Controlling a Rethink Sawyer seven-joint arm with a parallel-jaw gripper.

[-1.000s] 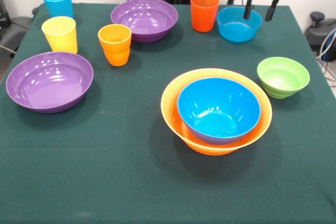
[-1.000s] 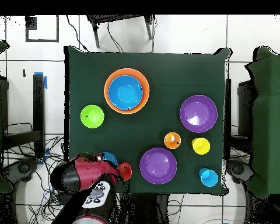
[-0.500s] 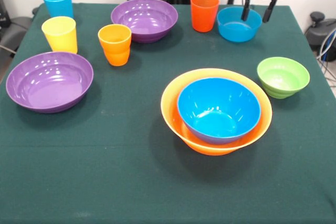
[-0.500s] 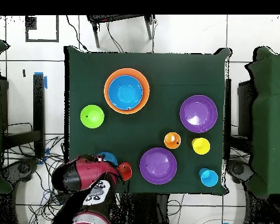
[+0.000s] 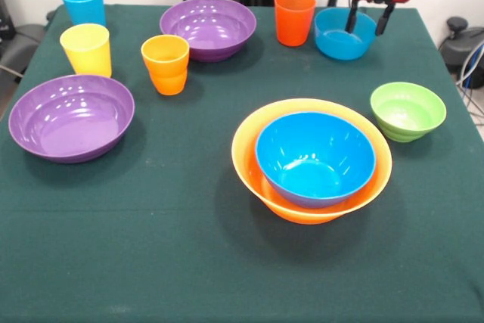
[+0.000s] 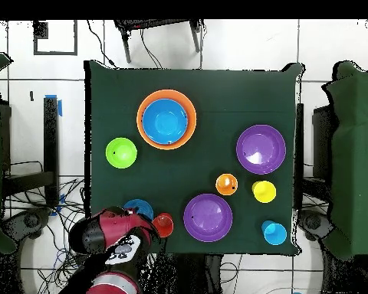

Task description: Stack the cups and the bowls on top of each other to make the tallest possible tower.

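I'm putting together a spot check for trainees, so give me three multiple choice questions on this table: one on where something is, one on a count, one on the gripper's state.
1. What sits inside the large orange bowl?
A. the green bowl
B. the deep blue bowl
C. a purple bowl

2. How many cups stand on the table?
A. two
B. three
C. four

3. How is the gripper?
A. open, holding nothing
B. shut on the red-orange cup
C. shut on the green bowl

Key: 1 B, the deep blue bowl is nested in it. 2 C, light blue, yellow, orange, red-orange. 3 A, its fingers are spread above the light blue bowl.
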